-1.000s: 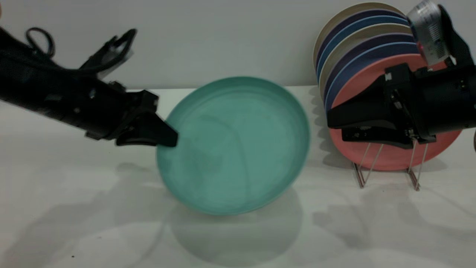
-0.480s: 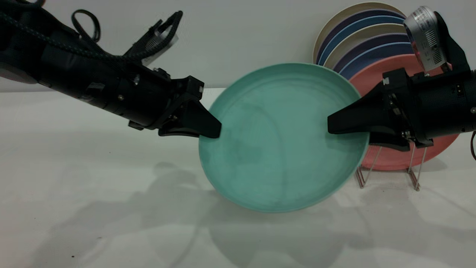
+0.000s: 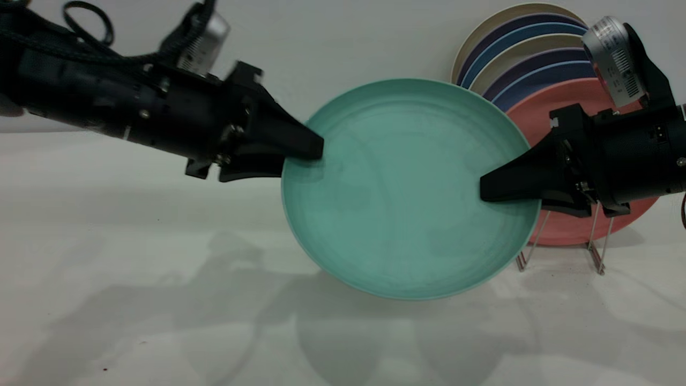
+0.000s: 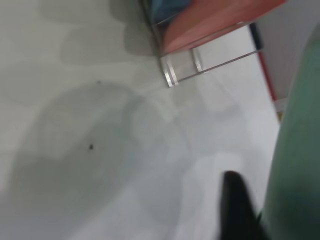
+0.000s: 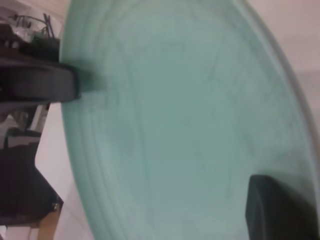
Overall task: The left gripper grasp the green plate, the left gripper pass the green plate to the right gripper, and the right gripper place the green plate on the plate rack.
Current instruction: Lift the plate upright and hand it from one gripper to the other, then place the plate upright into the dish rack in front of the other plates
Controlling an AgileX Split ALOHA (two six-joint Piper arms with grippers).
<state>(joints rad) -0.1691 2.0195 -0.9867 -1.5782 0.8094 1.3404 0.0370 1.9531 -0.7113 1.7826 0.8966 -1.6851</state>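
Note:
The green plate [image 3: 407,187] hangs tilted in the air between the two arms, its face toward the exterior camera. My left gripper [image 3: 316,153] is opening at its left rim; one of its fingers [image 4: 239,205] shows beside the plate's edge [image 4: 300,150]. My right gripper [image 3: 487,195] is shut on the plate's right rim, one finger [image 5: 282,210] in front of the plate's face [image 5: 185,115], the other hidden behind. The plate rack [image 3: 595,252] stands at the back right, behind the right gripper.
The rack holds a salmon-pink plate [image 3: 536,112] in front and several blue, purple and cream plates [image 3: 514,59] behind it, leaning by the wall. The white table [image 3: 134,268] lies below. The rack's wire end [image 4: 200,67] shows in the left wrist view.
The left gripper carried the green plate to the right and upward, then rolled its wrist. The plate's right rim came between the right gripper's jaws. The right arm hardly moved.

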